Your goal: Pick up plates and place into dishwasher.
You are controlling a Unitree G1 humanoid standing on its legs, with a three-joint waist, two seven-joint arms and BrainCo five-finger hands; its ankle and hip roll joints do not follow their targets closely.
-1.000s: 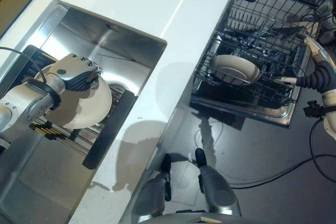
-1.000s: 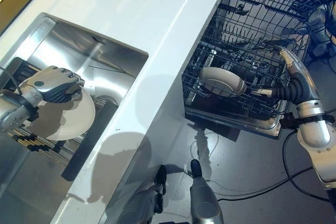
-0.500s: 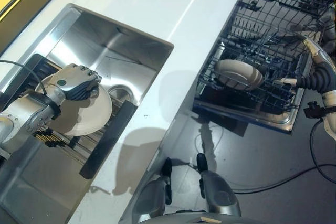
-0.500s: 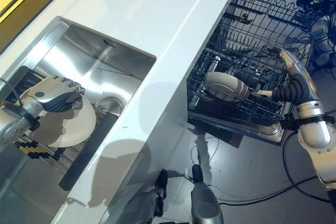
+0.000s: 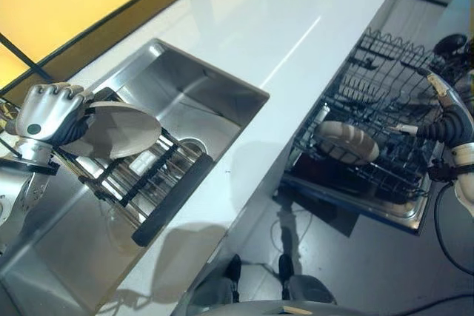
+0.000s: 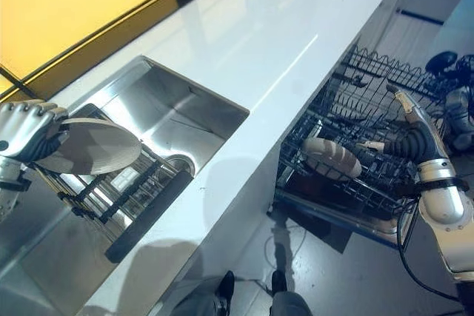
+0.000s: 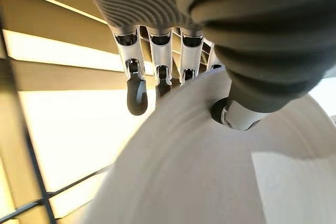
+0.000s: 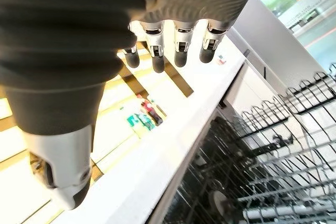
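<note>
My left hand (image 5: 46, 111) holds a white plate (image 5: 118, 132) by its rim, fingers behind and thumb on the face, lifted above the black drying rack (image 5: 137, 175) in the steel sink (image 5: 200, 94). The left wrist view shows the plate (image 7: 210, 171) pinched between the fingers (image 7: 137, 93) and the thumb. Another white plate (image 5: 346, 142) stands in the dishwasher's lower wire rack (image 5: 370, 175), pulled out at the right. My right hand (image 6: 378, 146) hovers beside that rack with fingers straight, holding nothing; in the right wrist view its fingers (image 8: 178, 51) are extended.
A long white countertop (image 5: 281, 27) runs between the sink and the dishwasher. A yellow wall with a dark strip (image 6: 89, 5) lies behind the sink. The dark floor (image 5: 355, 257) is below the open dishwasher.
My left hand has lifted the plate up off the drying rack and tilted it flatter. The camera has swung upward, shifting the whole scene. The right hand stays by the dishwasher rack.
</note>
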